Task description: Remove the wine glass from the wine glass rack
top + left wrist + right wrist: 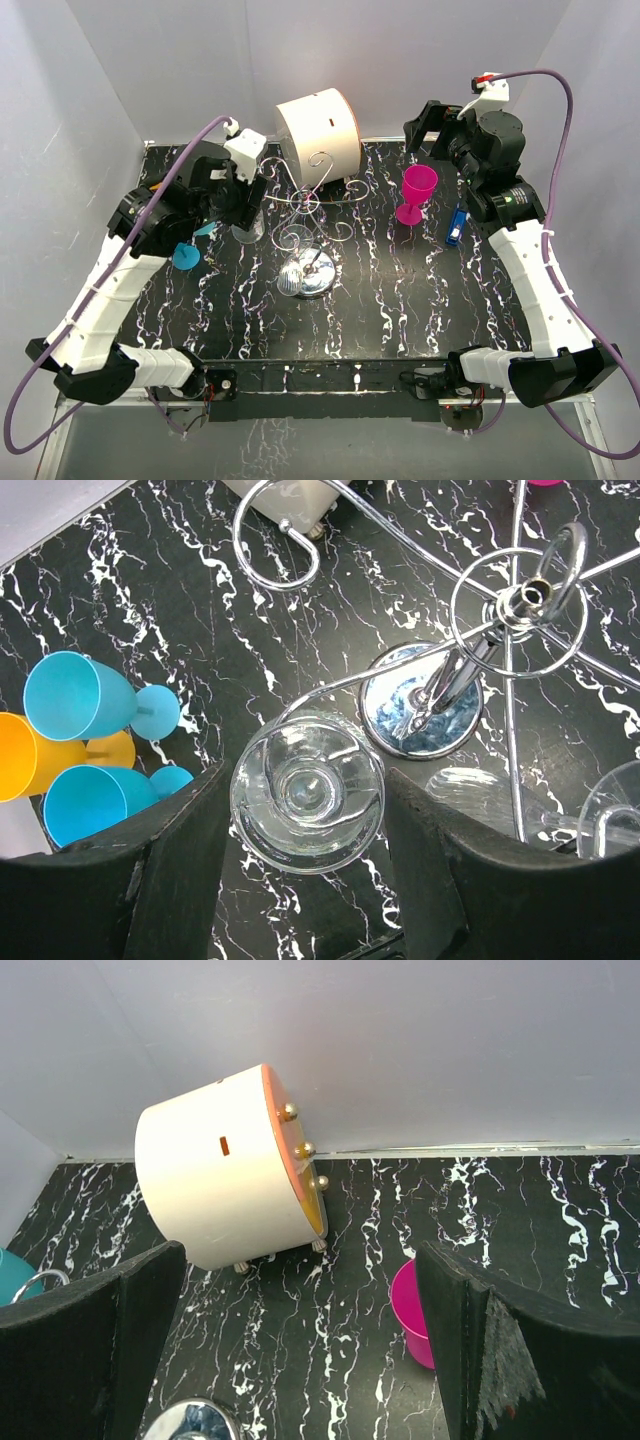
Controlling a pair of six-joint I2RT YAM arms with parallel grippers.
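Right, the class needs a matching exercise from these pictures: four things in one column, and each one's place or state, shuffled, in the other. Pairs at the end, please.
1. wine glass
2. pink goblet
3. white drum
4. right gripper

A. upright on the table, right of the wine glass rack
B. open, holding nothing
C. between the left gripper's fingers
D. on its side by the back wall

Pairs: 1-C, 2-A, 3-D, 4-B
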